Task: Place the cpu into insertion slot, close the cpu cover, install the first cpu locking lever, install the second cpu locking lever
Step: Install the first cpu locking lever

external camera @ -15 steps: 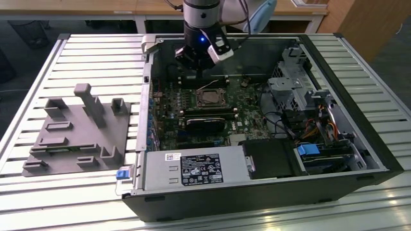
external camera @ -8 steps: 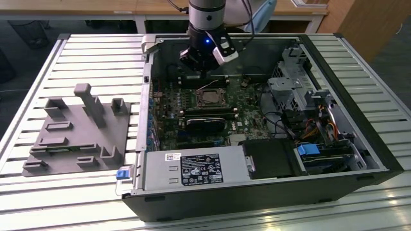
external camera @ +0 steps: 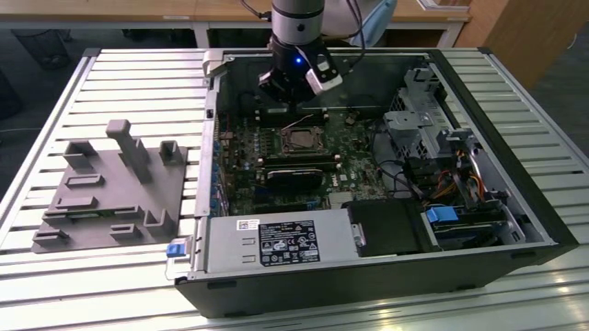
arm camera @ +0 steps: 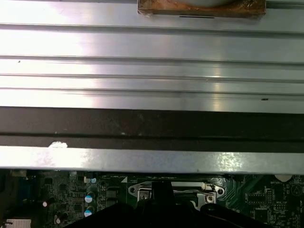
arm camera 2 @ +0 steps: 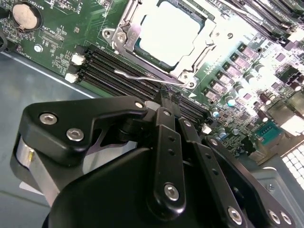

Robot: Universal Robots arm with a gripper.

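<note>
The cpu (arm camera 2: pixel 166 32) sat in the insertion slot (external camera: pixel 303 140) beneath the closed cpu cover (arm camera 2: pixel 124 34). The gripper (arm camera 2: pixel 167 97), fingers together, was beside a wire locking lever (arm camera 2: pixel 142 78). The open computer case (external camera: pixel 515 207) lay on a slatted metal table (external camera: pixel 138 76).

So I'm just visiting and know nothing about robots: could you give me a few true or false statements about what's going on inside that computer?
1. The cpu sits in the insertion slot. True.
2. The cpu cover stands open, tilted upright. False: it lies flat around the chip.
3. The hand is holding the cpu. False: its tips are by a thin wire lever beside the socket.
4. The grey fixture stands outside the computer case, on the exterior view's left. True.
5. The hand is over the power supply. False: it is over the motherboard.
</note>
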